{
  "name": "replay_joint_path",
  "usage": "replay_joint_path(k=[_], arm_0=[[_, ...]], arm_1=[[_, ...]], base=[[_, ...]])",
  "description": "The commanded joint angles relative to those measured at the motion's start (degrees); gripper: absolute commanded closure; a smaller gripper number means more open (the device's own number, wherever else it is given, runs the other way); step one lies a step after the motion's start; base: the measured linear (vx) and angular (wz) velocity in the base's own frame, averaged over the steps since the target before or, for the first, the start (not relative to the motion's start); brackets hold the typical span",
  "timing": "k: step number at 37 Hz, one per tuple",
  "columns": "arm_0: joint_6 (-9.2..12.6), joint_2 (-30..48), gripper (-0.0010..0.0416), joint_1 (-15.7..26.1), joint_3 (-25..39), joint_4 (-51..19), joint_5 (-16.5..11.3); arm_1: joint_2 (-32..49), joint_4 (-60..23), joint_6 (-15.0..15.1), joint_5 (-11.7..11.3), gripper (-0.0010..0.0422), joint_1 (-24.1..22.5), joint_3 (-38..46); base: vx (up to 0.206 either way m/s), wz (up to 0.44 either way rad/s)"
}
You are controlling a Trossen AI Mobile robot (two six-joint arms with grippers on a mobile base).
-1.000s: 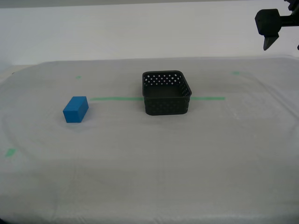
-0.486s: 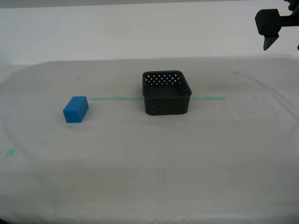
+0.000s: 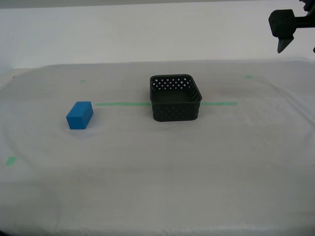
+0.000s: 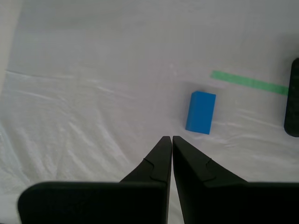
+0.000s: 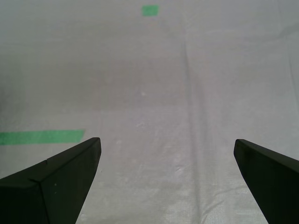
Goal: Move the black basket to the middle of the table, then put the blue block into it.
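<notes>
The black basket [image 3: 176, 112] stands upright near the middle of the table [image 3: 157, 177], on the green tape line [image 3: 120, 103]. Nothing shows inside it. Toward the exterior view's left lies the blue block [image 3: 79, 115], apart from the basket. My second gripper [image 4: 168, 138] is shut and empty, hovering above the cloth short of the blue block [image 4: 201, 112], with the basket's edge [image 4: 293, 98] beyond it. My first gripper [image 5: 166, 141] is open over bare cloth, holding nothing.
A black arm part [image 3: 284, 28] hangs high at the exterior view's top right, well above the table. Small green tape marks [image 3: 248, 76] [image 5: 150, 10] dot the cloth. An end of the tape line [image 5: 42, 136] shows under my first gripper.
</notes>
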Motion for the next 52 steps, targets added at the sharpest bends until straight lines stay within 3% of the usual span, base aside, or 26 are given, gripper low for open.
replay_joint_path(k=[1, 4, 12, 18, 33, 40, 52], arm_0=[[0.11, -0.02, 0.0007, 0.07, 0.07, 0.07, 0.17], [0.11, -0.02, 0.0007, 0.07, 0.07, 0.07, 0.17], [0.11, -0.02, 0.0007, 0.07, 0.07, 0.07, 0.17], [0.11, -0.02, 0.0007, 0.07, 0.07, 0.07, 0.20], [0.11, -0.02, 0.0007, 0.04, 0.07, 0.07, 0.17], [0.11, -0.02, 0.0007, 0.07, 0.07, 0.07, 0.17], [0.11, -0.02, 0.0007, 0.04, 0.07, 0.07, 0.17]], arm_1=[[1.22, -0.28, 0.44, 4.92, 0.0412, -0.02, 0.81], [2.60, -0.42, 0.42, 7.34, 0.0412, -0.09, 1.42], [6.32, -0.48, 0.79, 7.23, 0.0412, -0.22, 2.08], [9.31, -0.09, 1.25, 4.96, 0.0412, -0.76, 2.08], [15.19, 1.03, 1.18, 4.96, 0.0412, -4.87, 2.03], [15.96, 5.22, -0.90, 4.98, 0.0412, -7.89, 1.25], [15.96, 7.65, 0.17, 4.96, 0.0412, -9.38, 0.31]], base=[[0.000, 0.000], [0.000, 0.000], [0.000, 0.000], [0.000, 0.000], [0.000, 0.000], [0.000, 0.000], [0.000, 0.000]])
